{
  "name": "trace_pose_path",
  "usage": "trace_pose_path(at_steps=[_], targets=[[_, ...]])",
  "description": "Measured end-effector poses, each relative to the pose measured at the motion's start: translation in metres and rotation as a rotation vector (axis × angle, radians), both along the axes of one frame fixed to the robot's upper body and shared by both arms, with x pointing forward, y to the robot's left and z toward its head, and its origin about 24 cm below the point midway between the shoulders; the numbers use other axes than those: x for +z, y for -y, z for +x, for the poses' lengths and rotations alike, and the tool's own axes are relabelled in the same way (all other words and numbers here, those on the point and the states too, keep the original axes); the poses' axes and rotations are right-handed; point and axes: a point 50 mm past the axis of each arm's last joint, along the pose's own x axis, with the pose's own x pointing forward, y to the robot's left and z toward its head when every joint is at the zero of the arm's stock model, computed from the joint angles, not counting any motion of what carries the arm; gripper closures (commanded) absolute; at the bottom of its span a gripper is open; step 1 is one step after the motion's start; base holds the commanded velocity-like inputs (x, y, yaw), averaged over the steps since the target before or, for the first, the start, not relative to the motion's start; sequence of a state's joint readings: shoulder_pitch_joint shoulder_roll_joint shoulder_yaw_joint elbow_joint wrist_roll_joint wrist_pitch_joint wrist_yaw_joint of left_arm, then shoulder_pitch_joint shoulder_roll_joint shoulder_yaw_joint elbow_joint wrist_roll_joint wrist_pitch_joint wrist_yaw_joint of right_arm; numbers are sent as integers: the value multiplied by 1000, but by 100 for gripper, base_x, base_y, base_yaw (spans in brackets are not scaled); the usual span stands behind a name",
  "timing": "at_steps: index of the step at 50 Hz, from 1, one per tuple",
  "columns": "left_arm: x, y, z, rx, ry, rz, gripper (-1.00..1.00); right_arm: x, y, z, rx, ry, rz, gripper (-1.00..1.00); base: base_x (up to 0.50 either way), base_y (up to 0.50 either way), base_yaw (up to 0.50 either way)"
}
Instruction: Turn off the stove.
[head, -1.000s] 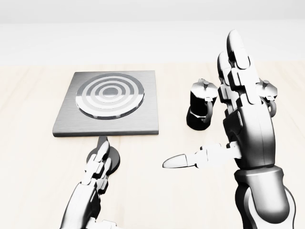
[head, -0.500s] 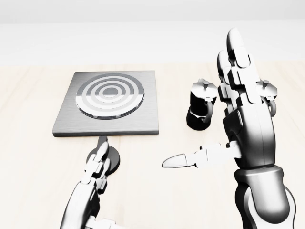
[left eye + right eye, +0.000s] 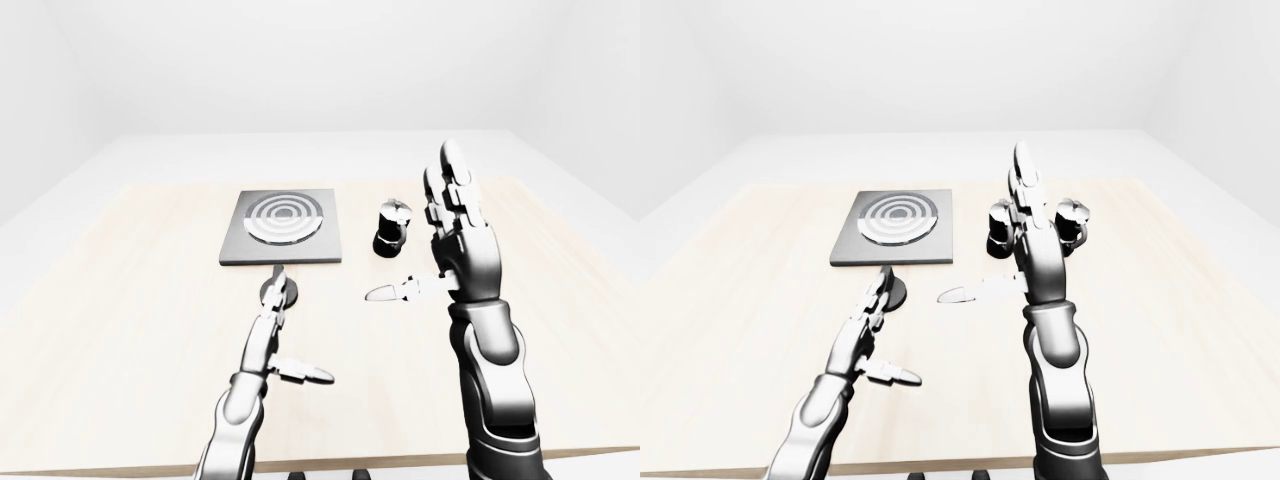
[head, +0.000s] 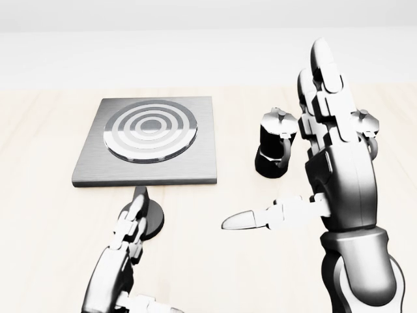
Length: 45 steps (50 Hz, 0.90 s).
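Note:
The stove [image 4: 146, 140] is a grey square plate with a ringed burner, at upper left in the head view. Its dark round knob [image 4: 154, 220] lies on the table just below the plate's lower edge. My left hand [image 4: 132, 225] reaches up from the bottom with its fingers [image 4: 138, 201] stretched flat over the knob's left part, open, thumb spread out to the right. My right hand [image 4: 313, 176] is held upright at the right, open, fingers pointing up and thumb pointing left, well clear of the knob.
A black moka pot [image 4: 272, 151] stands right of the stove, partly behind my right hand. A second small pot [image 3: 1072, 215] sits further right. The light wooden table [image 3: 120, 300] spreads wide on both sides.
My left hand has drawn slightly down and left, uncovering more of the knob, and its thumb now shows at the bottom edge. The right hand and camera are still.

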State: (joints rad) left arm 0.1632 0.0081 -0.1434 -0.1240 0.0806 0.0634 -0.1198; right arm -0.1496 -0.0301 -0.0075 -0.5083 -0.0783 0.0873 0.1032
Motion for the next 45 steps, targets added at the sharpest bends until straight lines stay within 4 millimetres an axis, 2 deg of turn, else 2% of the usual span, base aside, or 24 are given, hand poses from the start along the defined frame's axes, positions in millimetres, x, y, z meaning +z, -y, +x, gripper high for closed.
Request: trace_pose_path(at_steps=[45], targets=[[-13, -1, 3, 11, -18, 18, -100, -2, 0, 0, 0, -11, 4, -100, 0, 0, 0]])
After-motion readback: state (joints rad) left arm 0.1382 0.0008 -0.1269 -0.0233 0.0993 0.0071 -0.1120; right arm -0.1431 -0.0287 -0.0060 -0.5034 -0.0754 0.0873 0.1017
